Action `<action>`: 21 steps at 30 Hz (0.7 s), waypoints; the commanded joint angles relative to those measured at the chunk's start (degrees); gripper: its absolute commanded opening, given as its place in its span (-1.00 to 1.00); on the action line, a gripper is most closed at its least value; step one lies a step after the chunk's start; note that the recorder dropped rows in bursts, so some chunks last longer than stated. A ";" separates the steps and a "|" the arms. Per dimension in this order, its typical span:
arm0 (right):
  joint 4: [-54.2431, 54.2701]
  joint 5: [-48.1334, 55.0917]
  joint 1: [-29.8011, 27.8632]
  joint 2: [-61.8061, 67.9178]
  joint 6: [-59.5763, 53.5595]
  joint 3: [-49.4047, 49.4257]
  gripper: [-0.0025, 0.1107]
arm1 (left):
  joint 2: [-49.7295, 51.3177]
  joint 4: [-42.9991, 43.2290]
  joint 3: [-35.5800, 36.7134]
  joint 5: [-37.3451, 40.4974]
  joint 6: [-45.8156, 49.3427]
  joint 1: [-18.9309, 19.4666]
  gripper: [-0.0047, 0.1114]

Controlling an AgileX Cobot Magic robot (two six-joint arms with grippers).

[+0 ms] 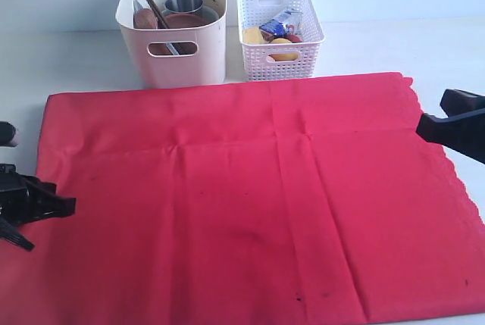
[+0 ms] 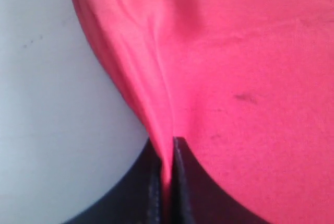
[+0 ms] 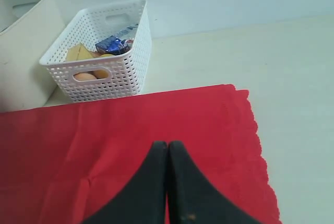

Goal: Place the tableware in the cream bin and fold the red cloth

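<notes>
Left gripper pinches the cloth; tableware sits in the bin behind.

Nearest the camera, the red cloth lies spread open on the white table, creased down the middle, with its scalloped edge on the right. At its left edge the left gripper's black fingers are clamped on a raised ridge of fabric. Over the scalloped side the right gripper has its fingers pressed together, and no cloth is caught between them. Farther back, just beyond the cloth's far edge, the cream bin holds a steel cup, a brown plate and a dark stick leaning on the rim. Just beside it on the right, a white perforated basket holds a blue carton and yellow food.
</notes>
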 commanded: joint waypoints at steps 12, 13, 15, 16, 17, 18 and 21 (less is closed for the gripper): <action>-47.90 7.22 -0.25 5.57 30.20 -6.65 -0.96 | -13.60 1.01 -10.93 23.16 3.17 7.70 -0.92; -51.00 7.22 -0.25 7.07 32.65 -7.37 -0.96 | -14.69 1.01 -11.25 24.09 3.17 7.00 -0.92; -56.86 7.22 -0.25 11.54 37.42 -9.21 -0.96 | -17.01 1.01 -12.12 26.45 3.17 4.80 -0.92; -58.35 7.11 -0.25 14.10 38.94 -9.91 -0.96 | -17.94 1.01 -12.59 27.09 3.17 3.77 -0.92; -59.58 7.11 -0.25 16.78 40.16 -10.80 -0.96 | -19.14 1.01 -13.05 28.03 3.17 2.31 -0.92; -59.73 7.11 -0.25 19.55 40.53 -11.58 -0.96 | -20.31 1.01 -13.55 29.07 3.17 0.79 -0.92; -59.73 6.71 -0.25 26.97 41.57 -13.87 -0.96 | -23.23 1.01 -14.86 30.68 3.17 -4.11 -0.92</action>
